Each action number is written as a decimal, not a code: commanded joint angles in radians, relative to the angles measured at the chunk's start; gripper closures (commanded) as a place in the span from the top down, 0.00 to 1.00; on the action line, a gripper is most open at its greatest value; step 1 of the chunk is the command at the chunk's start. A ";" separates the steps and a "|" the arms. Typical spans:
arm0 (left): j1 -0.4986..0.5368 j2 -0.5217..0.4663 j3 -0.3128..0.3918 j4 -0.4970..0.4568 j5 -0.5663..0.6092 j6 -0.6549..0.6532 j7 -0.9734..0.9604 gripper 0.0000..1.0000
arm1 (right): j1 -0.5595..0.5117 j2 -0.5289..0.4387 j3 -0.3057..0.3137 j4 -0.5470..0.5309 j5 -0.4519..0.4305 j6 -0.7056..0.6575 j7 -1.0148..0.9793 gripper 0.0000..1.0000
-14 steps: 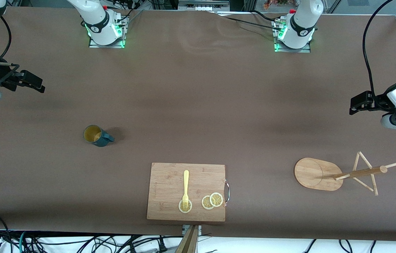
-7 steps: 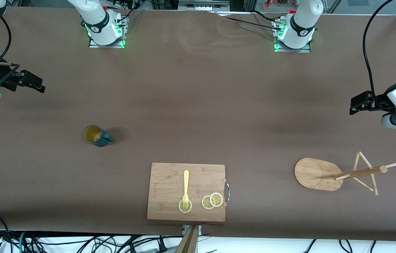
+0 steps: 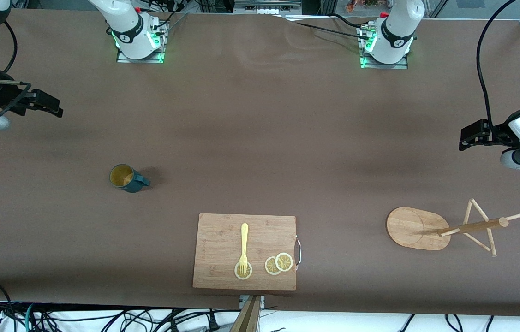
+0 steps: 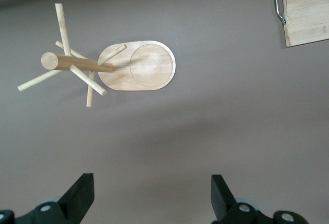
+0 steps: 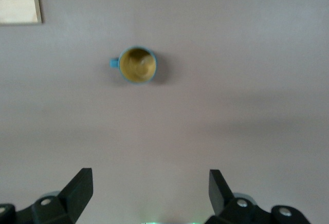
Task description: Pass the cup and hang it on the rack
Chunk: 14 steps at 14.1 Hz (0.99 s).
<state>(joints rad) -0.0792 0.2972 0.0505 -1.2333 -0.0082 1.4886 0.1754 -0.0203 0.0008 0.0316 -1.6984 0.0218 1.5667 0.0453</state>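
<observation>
Small dark teal ribbed cup (image 3: pixel 127 178), yellowish-tan inside, upright on the brown surface (image 3: pixel 260 138) toward the right arm's end; light wooden mug-tree rack (image 3: pixel 444 228) near the camera-side edge toward the left arm's end. Rectangular bamboo cutting board (image 3: pixel 223 235) at mid camera-side edge carries a yellow fork (image 3: pixel 243 246) and lemon slices (image 3: pixel 278 263). Right hand (image 3: pixel 50 105) and left hand (image 3: pixel 469 137), both released and empty, hang over the surface's two end edges.

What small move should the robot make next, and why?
Probably the right hand should travel over the small dark teal ribbed mug and descend. It is open, up in the air and apart from the mug, which stands upright and untouched. The open left hand waits high over the table, away from the light wooden mug tree.
</observation>
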 commanded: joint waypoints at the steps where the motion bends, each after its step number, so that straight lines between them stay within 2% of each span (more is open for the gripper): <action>1: 0.004 0.014 0.000 0.032 -0.007 -0.007 -0.001 1.00 | 0.046 0.013 -0.001 0.008 0.003 -0.054 -0.002 1.00; 8: 0.004 0.014 -0.001 0.032 -0.007 -0.007 -0.001 1.00 | 0.048 0.056 -0.001 0.005 0.001 -0.037 -0.004 1.00; 12: 0.004 0.014 -0.001 0.032 -0.007 -0.007 -0.001 1.00 | 0.043 0.106 -0.007 -0.007 -0.009 0.067 -0.004 1.00; 14: 0.004 0.014 0.000 0.031 -0.007 -0.007 -0.001 1.00 | 0.043 0.129 -0.009 -0.050 -0.009 0.178 -0.004 1.00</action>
<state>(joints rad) -0.0791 0.2975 0.0507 -1.2331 -0.0083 1.4886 0.1754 0.0268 0.1153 0.0239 -1.7075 0.0194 1.6550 0.0454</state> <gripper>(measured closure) 0.000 0.000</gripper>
